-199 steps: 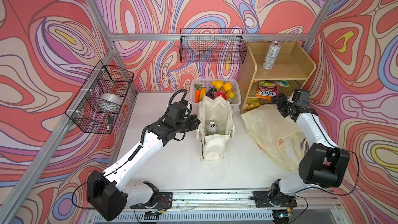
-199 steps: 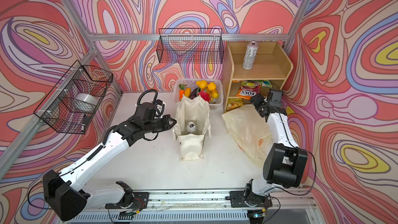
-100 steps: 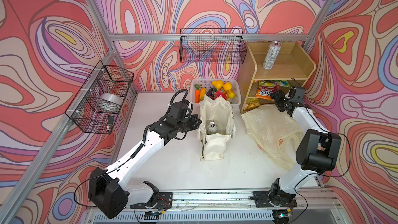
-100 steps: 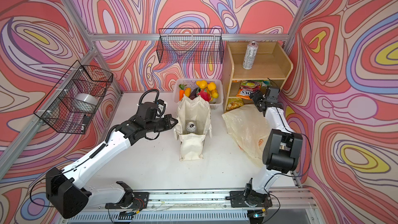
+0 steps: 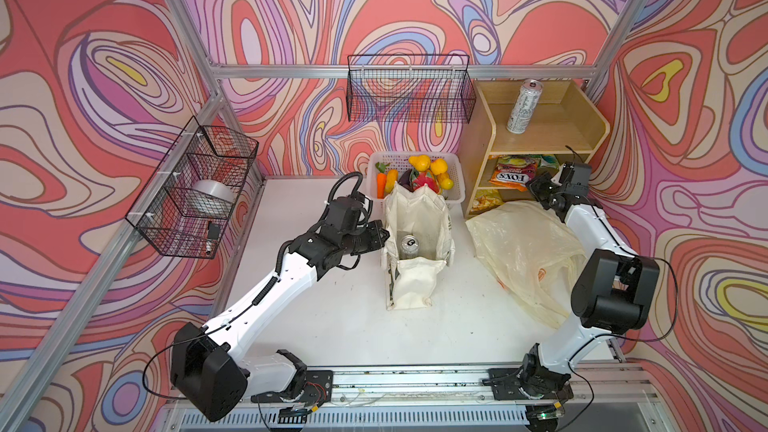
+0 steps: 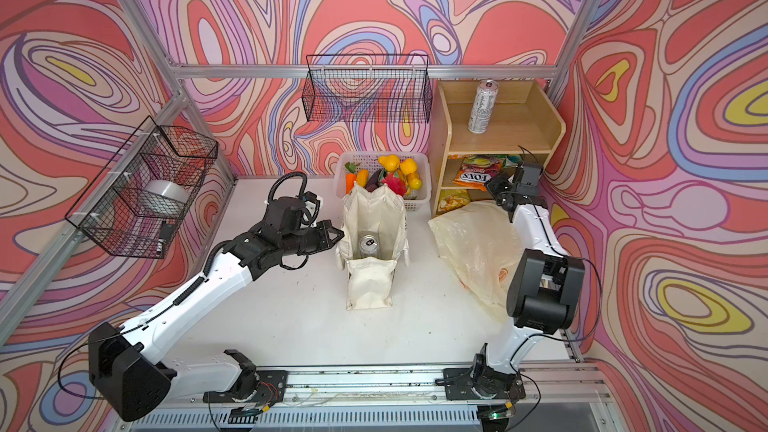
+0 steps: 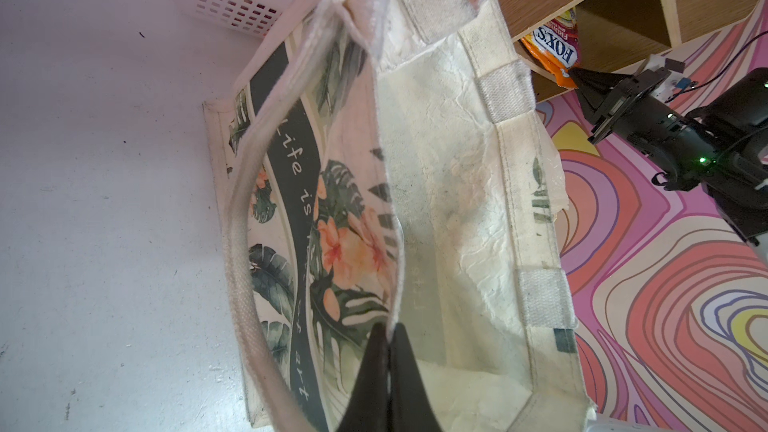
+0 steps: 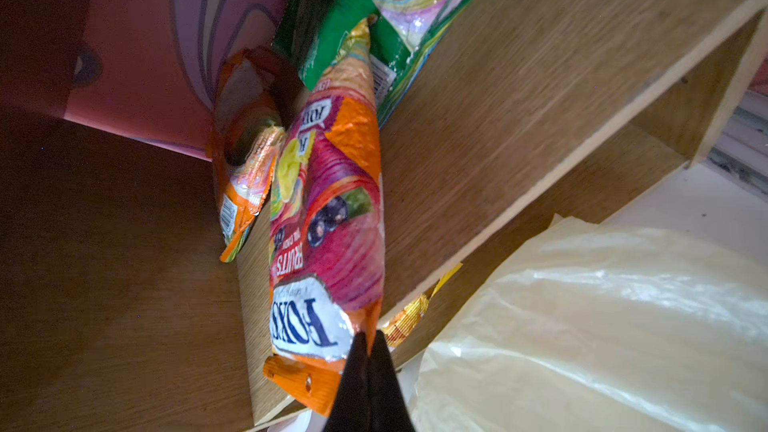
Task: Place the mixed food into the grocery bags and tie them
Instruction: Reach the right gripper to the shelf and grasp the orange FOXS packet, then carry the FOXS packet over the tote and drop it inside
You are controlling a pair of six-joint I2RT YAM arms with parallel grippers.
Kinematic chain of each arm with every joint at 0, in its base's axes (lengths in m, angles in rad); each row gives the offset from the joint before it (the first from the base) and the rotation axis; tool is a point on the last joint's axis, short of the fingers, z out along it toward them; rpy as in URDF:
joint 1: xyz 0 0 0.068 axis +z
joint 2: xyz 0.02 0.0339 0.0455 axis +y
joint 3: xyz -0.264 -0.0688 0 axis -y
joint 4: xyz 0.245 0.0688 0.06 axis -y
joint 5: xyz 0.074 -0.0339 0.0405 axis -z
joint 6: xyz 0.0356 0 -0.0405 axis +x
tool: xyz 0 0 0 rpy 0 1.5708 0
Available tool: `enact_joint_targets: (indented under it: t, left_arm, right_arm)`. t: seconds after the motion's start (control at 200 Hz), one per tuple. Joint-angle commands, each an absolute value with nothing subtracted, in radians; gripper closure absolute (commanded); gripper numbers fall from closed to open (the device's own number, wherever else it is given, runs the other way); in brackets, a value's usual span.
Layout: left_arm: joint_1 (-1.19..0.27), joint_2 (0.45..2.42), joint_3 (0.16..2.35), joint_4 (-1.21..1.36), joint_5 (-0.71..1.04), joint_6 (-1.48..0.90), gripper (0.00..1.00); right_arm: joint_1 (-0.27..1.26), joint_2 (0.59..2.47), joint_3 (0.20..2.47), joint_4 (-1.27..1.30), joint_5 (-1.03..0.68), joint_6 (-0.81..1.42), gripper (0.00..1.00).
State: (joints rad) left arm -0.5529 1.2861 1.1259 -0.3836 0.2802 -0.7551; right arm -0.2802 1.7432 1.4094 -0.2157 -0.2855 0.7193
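The cream leaf-print tote (image 5: 415, 218) stands open mid-table with a drink can (image 5: 409, 245) inside. My left gripper (image 7: 388, 332) is shut on the tote's left rim (image 7: 395, 243), holding it open. On the wooden shelf's middle level lies the orange FOX'S packet (image 8: 328, 222), and my right gripper (image 8: 369, 336) is shut on its lower edge. Beside it are a smaller orange packet (image 8: 245, 151) and a green one (image 8: 399, 2). The pale-yellow plastic bag (image 5: 523, 243) lies flat under the right arm. A tall silver can (image 5: 521, 106) stands on top of the shelf.
A white lattice basket (image 5: 456, 191) of toy fruits (image 5: 419, 164) sits behind the tote. The wooden shelf (image 5: 557, 118) fills the back right corner. Black wire baskets hang on the back wall (image 5: 409, 93) and the left wall (image 5: 195, 189).
My right gripper reached into the shelf and closed on the FOX'S packet's edge. The left gripper has kept its hold on the tote rim.
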Motion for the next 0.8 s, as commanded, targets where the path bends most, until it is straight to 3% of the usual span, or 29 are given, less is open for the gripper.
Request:
enact_joint_targets:
  t: [0.0, 0.481, 0.796]
  left_arm:
    - [-0.555, 1.298, 1.1, -0.382, 0.274, -0.767, 1.0]
    - [-0.555, 1.287, 1.099, -0.384, 0.253, -0.758, 1.0]
    - [-0.555, 1.283, 1.094, -0.386, 0.246, -0.759, 1.0]
  right_arm:
    - [-0.281, 1.714, 1.412, -0.196, -0.307, 0.715, 1.0]
    - [-0.235, 1.315, 1.257, -0.203, -0.468, 0.753, 1.0]
    - [0.058, 1.198, 1.4, -0.31, -0.491, 0.74, 1.0]
